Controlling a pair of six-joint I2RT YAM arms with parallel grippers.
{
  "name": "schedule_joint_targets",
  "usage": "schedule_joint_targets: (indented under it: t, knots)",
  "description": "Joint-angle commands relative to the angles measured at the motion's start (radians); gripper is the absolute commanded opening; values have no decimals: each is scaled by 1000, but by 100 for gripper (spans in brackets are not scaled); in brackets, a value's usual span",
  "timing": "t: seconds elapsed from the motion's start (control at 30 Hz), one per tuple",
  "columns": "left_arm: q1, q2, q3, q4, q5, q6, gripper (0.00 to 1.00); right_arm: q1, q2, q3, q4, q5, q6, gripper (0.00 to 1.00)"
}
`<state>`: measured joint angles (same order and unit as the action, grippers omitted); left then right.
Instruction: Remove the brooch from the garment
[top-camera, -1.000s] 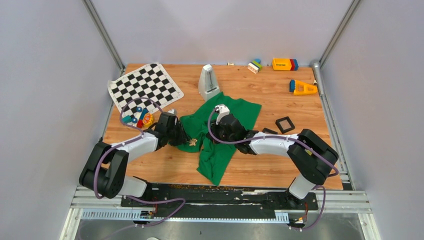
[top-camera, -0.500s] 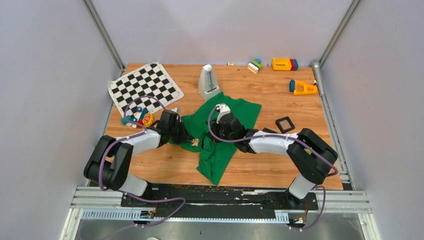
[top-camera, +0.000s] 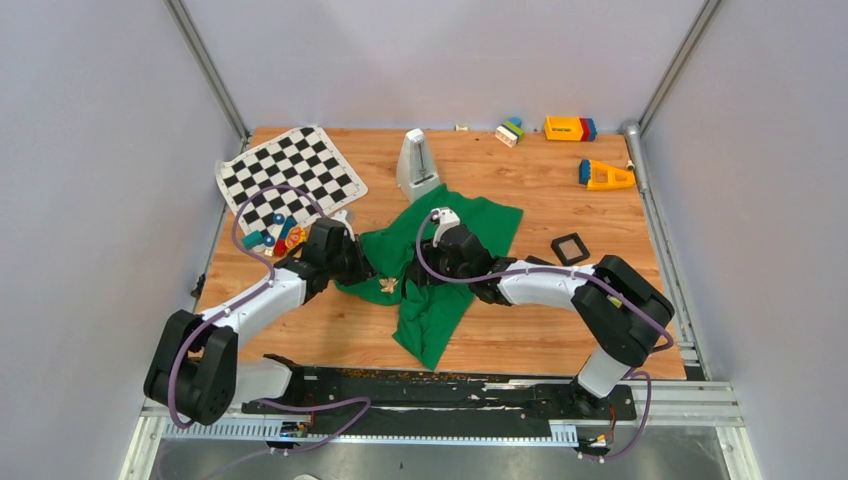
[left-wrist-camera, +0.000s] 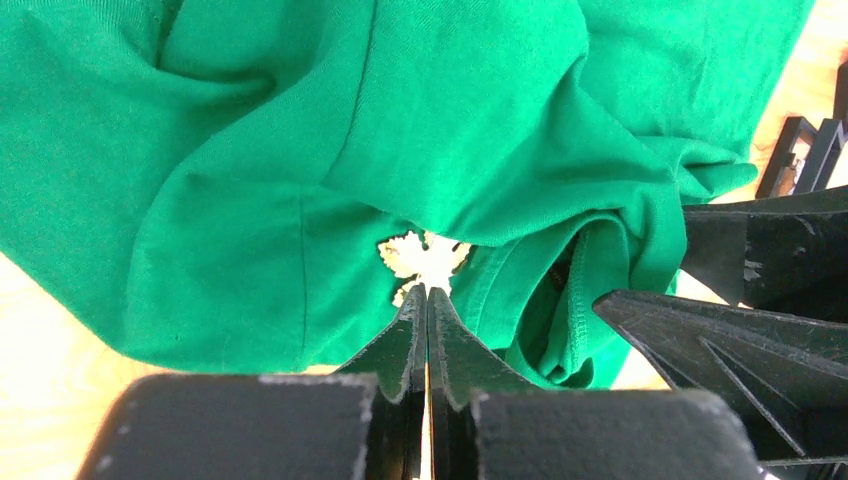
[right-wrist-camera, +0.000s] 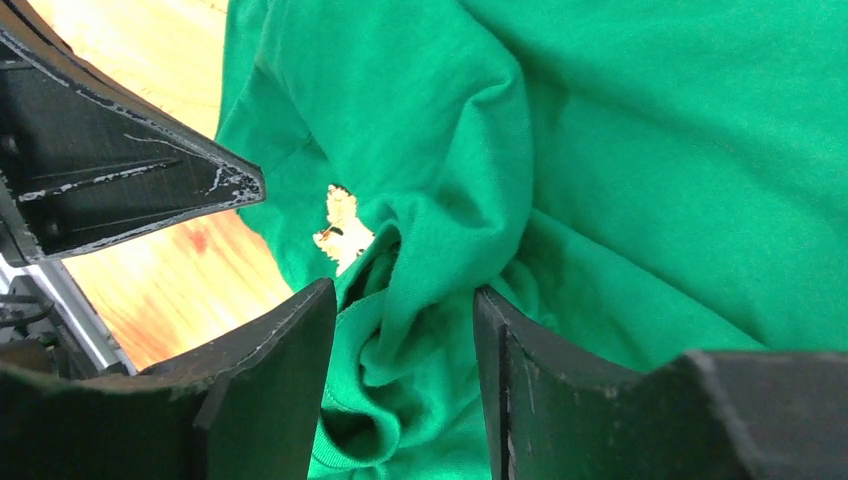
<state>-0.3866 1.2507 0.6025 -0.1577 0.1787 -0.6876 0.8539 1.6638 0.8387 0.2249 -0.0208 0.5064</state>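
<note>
The garment (top-camera: 445, 265) is a bright green shirt, crumpled in the middle of the table. The brooch (left-wrist-camera: 425, 256) on it is a small pale gold leaf shape, also seen as the brooch (top-camera: 388, 285) from above and the brooch (right-wrist-camera: 343, 230) from the right wrist. My left gripper (left-wrist-camera: 427, 292) is shut, its tips pinched together just short of the brooch. My right gripper (right-wrist-camera: 402, 292) is open and straddles a raised fold of the garment just right of the brooch. From above, the left gripper (top-camera: 368, 275) and right gripper (top-camera: 418, 277) face each other across the brooch.
A chequered mat (top-camera: 290, 172) lies at the back left, with small coloured toys (top-camera: 275, 236) beside it. A white metronome-shaped object (top-camera: 417, 165) stands behind the garment. A black square frame (top-camera: 570, 248) lies to the right. Coloured blocks (top-camera: 570, 128) sit at the back right.
My left gripper has shut at the brooch and risen a little. My right gripper has opened off the green fold that it was pinching.
</note>
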Motion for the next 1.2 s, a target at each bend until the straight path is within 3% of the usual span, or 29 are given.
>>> schedule_joint_targets:
  t: [0.0, 0.1, 0.27, 0.4, 0.57, 0.87, 0.93, 1.03, 1.17]
  knots:
    - [-1, -43, 16, -47, 2, 32, 0, -4, -1, 11, 70, -88, -22, 55]
    - [-1, -40, 16, -58, 7, 64, 3, -3, -20, 5, 72, -103, -23, 58]
    - [-1, 18, 16, -69, 9, 96, 10, 50, -55, 62, -112, 114, 2, 70]
    - [-1, 68, 13, -51, 37, 100, 13, 53, -9, 97, -160, 58, 80, 79]
    - [-1, 90, -9, -8, 65, 86, 15, 53, 128, 156, -157, -56, 138, 74]
    - [-1, 155, -39, 104, 161, 65, 15, 41, 266, 226, -146, -81, 173, 52]
    - [-1, 172, -49, 125, 189, 56, 15, 29, 279, 226, -131, -108, 184, 40]
    - [-1, 162, -64, 133, 196, 53, 15, 4, 284, 208, -83, -184, 184, 30]
    - [0, 94, -70, 88, 165, 64, 15, -12, 254, 168, -34, -208, 173, 9]
